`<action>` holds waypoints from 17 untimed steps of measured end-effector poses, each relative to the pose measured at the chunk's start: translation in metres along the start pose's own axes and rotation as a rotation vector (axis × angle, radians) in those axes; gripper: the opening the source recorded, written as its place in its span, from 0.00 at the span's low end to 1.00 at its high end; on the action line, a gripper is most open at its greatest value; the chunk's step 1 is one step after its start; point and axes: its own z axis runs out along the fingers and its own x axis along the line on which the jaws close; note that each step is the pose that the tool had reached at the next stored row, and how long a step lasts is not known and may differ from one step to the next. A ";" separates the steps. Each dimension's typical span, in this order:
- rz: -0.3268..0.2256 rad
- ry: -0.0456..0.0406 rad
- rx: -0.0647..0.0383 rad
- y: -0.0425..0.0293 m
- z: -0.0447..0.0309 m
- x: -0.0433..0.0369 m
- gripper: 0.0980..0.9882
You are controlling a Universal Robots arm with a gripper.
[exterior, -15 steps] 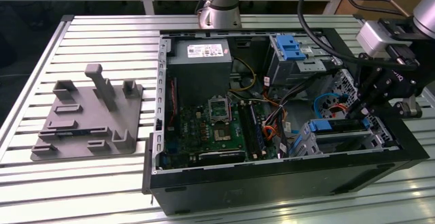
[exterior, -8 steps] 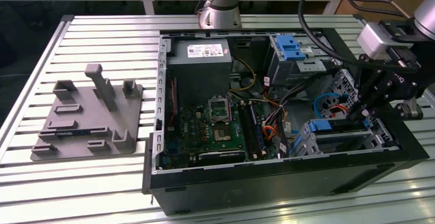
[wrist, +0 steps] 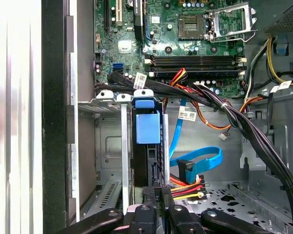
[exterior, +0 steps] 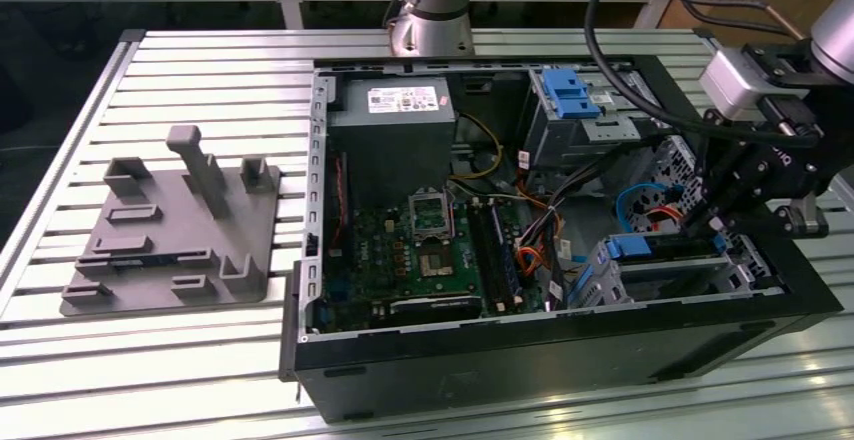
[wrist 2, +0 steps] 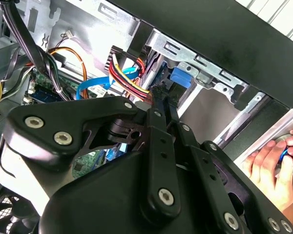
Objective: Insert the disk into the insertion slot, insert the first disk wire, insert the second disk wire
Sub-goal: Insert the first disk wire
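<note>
Your disk (wrist: 147,129) already sits in the insertion slot (wrist: 110,146), at the exterior view's near right; the gripper (wrist: 159,190) is pinched on the red-and-yellow wire (wrist: 188,187) beside it (blue cable (wrist: 205,158) lies unplugged).

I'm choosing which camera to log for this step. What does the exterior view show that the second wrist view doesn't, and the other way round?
Exterior view: the grey fixture on the slatted table, the power supply, and the taller cage with a blue latch. Second wrist view: a person's hand at the edge of the case. Shared: the gripper, close to the disk's blue carrier in the insertion slot, and the blue cable.
</note>
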 end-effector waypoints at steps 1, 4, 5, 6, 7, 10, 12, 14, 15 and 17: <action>0.000 0.0000 0.000 0.0000 0.0002 0.0000 0.07; 0.000 0.0001 0.000 0.0000 0.0007 0.0000 0.07; 0.000 0.0001 0.000 -0.0001 0.0009 0.0000 0.07; 0.000 0.0001 0.000 -0.0001 0.0011 0.0000 0.07; 0.000 0.0000 0.000 -0.0001 0.0013 0.0000 0.07; 0.000 0.0000 0.000 -0.0001 0.0018 0.0000 0.07; 0.000 0.0001 0.000 -0.0001 0.0029 0.0001 0.07; -0.001 0.0000 0.000 -0.0001 0.0031 0.0001 0.07; -0.001 0.0000 0.000 -0.0002 0.0033 0.0001 0.07; -0.001 0.0001 0.000 -0.0002 0.0036 0.0001 0.07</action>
